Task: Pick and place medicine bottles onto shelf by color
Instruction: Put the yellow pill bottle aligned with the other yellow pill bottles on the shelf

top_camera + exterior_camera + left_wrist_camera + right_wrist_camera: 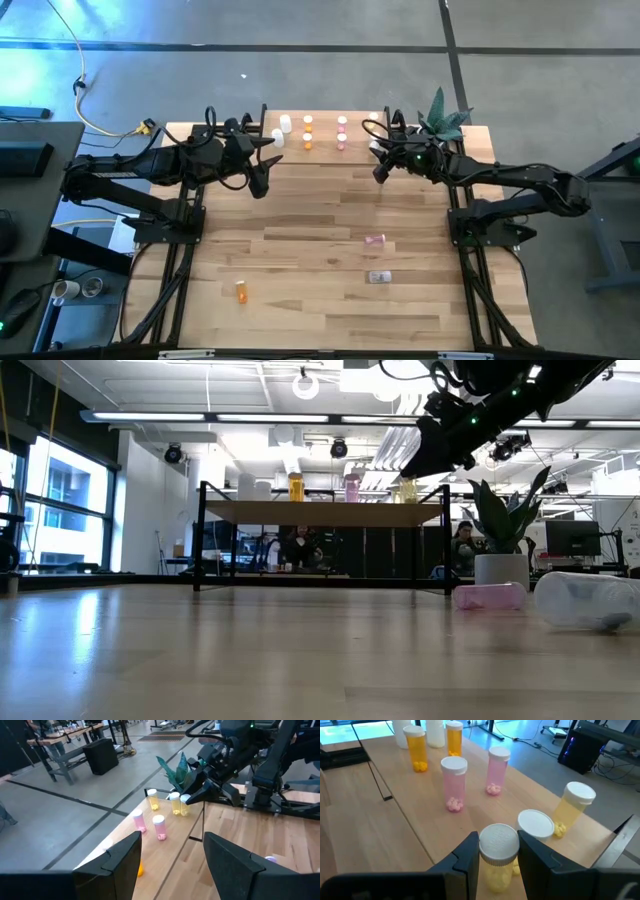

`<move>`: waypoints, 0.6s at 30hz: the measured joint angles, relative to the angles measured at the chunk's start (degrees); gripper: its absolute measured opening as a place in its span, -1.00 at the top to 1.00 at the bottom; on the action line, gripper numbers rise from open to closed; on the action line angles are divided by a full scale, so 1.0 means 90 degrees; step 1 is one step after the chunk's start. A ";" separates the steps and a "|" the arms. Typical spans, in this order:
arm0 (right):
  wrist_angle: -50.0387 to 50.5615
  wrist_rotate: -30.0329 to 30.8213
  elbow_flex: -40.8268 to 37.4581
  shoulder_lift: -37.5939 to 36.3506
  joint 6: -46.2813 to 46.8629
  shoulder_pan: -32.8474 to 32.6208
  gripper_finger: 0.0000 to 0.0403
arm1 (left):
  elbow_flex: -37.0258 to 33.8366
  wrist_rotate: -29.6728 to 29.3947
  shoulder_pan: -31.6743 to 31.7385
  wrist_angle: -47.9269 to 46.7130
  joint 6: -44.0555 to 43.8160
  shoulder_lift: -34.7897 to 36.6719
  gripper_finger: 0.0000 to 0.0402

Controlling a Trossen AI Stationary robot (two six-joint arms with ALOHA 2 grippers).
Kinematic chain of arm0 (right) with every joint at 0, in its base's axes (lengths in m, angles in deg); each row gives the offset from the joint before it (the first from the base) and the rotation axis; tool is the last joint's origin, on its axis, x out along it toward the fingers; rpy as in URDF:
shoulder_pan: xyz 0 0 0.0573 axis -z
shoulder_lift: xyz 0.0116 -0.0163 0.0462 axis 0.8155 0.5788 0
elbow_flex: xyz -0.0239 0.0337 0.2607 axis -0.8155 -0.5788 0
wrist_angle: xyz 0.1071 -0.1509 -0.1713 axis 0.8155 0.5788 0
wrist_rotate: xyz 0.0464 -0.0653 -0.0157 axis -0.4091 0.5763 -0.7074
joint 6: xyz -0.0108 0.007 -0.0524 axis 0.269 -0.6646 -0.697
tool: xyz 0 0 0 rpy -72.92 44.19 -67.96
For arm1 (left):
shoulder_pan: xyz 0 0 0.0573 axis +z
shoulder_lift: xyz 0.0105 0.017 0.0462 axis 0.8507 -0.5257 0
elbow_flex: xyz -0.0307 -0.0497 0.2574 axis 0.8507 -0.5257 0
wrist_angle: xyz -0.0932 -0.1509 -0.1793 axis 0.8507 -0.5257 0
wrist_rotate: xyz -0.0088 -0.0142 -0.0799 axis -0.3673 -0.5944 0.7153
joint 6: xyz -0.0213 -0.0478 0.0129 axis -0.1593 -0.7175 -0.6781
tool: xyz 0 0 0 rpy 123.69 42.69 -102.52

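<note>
The shelf stands at the table's far middle. On its top board stand white, orange and pink bottles, and more yellow bottles at its right end. My right gripper is over that right end, shut on a yellow bottle. It also shows in the high view. My left gripper is open and empty, near the shelf's left front corner. A pink bottle, a clear bottle and an orange bottle lie on the table. My right gripper pinches the yellow bottle between its two fingers, at the white cap and the top of the body. The fingers slant down from the table's right. The bottle stands upright; the gripper hides its bottom, so I cannot tell whether it rests on the board.
A potted plant stands at the far right corner, close behind my right arm. In the low view the lying pink bottle and clear bottle are near the camera. People sit in the room beyond the shelf.
</note>
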 joint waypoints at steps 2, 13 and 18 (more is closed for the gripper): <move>0.0001 0.0009 0.0000 0.0000 -0.0001 0.0000 0.53 | 0.0000 -0.0002 0.0000 0.0000 -0.0045 0.0000 -0.02; -0.0027 -0.0272 0.0000 0.0002 0.0035 0.0124 0.53 | 0.0000 -0.0001 0.0000 0.0000 -0.0042 0.0000 -0.02; 0.0010 -0.0304 0.0000 -0.0053 0.0369 0.0104 0.53 | 0.0000 -0.0001 0.0000 0.0000 -0.0043 0.0000 -0.02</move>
